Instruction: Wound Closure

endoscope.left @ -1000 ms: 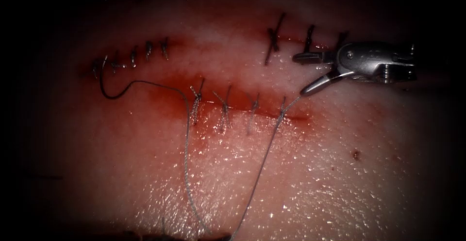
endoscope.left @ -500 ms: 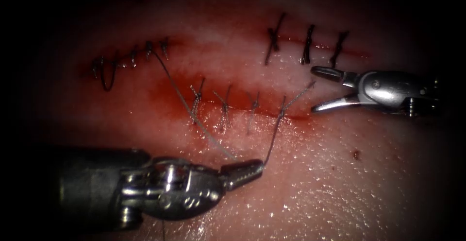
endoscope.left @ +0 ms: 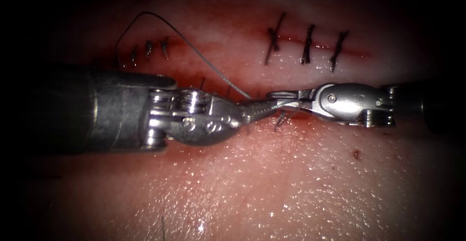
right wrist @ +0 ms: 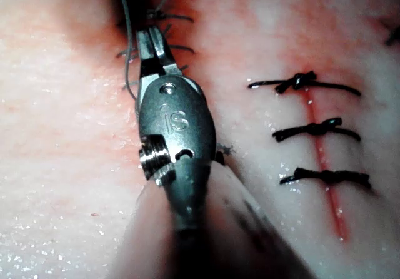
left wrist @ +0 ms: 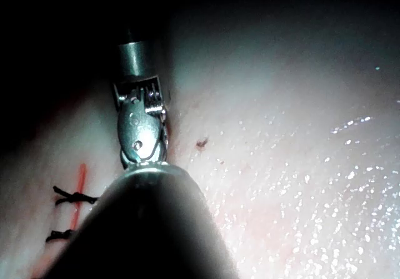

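Note:
My left tool point(endoscope.left: 266, 106) reaches in from the left, its jaws shut on the long strand of thread point(endoscope.left: 213, 71). That strand climbs up and left, then bends down behind my left tool. The thread arcs above the left row of stitches, and neither tool holds the needle, which is out of sight. My right tool point(endoscope.left: 277, 95) has its jaws shut beside the short thread end at the rightmost stitch point(endoscope.left: 280, 118) of the middle cut. The two tips meet over that stitch. In the right wrist view my right tool point(right wrist: 153, 44) is shut beside the thread point(right wrist: 128, 47). The right tool point(left wrist: 140, 132) also shows past my left shaft.
Three dark finished stitches point(endoscope.left: 307, 44) close the upper right cut, and they show again as stitches point(right wrist: 315, 129) in the right wrist view. Small stitches point(endoscope.left: 148, 49) line the upper left cut. Red fluid point(endoscope.left: 291, 124) stains the tissue around the middle cut.
The left tool came up from the lower left to the cut with the thread. The right tool's jaws closed beside the short end. The thread swung up above the left stitches.

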You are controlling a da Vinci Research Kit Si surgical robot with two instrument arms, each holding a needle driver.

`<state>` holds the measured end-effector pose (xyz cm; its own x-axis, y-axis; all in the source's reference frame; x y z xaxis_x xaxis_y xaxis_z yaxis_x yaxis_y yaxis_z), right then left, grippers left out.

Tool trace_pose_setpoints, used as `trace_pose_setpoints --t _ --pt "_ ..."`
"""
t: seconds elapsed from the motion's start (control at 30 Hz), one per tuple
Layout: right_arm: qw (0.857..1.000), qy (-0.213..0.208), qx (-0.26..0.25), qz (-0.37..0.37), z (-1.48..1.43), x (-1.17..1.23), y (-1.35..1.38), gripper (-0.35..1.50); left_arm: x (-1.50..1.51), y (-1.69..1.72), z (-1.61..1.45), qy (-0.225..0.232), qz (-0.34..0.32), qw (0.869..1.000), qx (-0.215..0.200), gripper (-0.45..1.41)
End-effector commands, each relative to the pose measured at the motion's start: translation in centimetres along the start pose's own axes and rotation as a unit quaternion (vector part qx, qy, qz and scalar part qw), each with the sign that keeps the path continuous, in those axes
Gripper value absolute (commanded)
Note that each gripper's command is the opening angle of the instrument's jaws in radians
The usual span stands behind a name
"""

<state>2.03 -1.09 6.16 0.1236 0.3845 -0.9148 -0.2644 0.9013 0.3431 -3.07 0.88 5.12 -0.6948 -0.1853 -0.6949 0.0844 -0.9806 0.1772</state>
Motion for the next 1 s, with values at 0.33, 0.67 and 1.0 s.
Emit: trace_pose_setpoints --t 0.33,0.67,1.0 --pt "0.995 0.046 0.09 -0.012 0.21 -0.1 -0.25 -0.35 -0.52 -0.35 0.49 -0.012 -0.001 1.0 -0.012 -0.45" --pt "0.99 0.128 0.051 0.037 0.12 -0.14 -0.37 -0.35 -0.99 -0.06 0.97 -0.033 -0.008 0.999 -0.038 -0.45" --pt "0.971 0.144 -0.091 0.167 0.07 -0.24 -0.29 -0.35 -1.1 0.41 1.28 -0.015 -0.031 0.998 -0.045 -0.45"
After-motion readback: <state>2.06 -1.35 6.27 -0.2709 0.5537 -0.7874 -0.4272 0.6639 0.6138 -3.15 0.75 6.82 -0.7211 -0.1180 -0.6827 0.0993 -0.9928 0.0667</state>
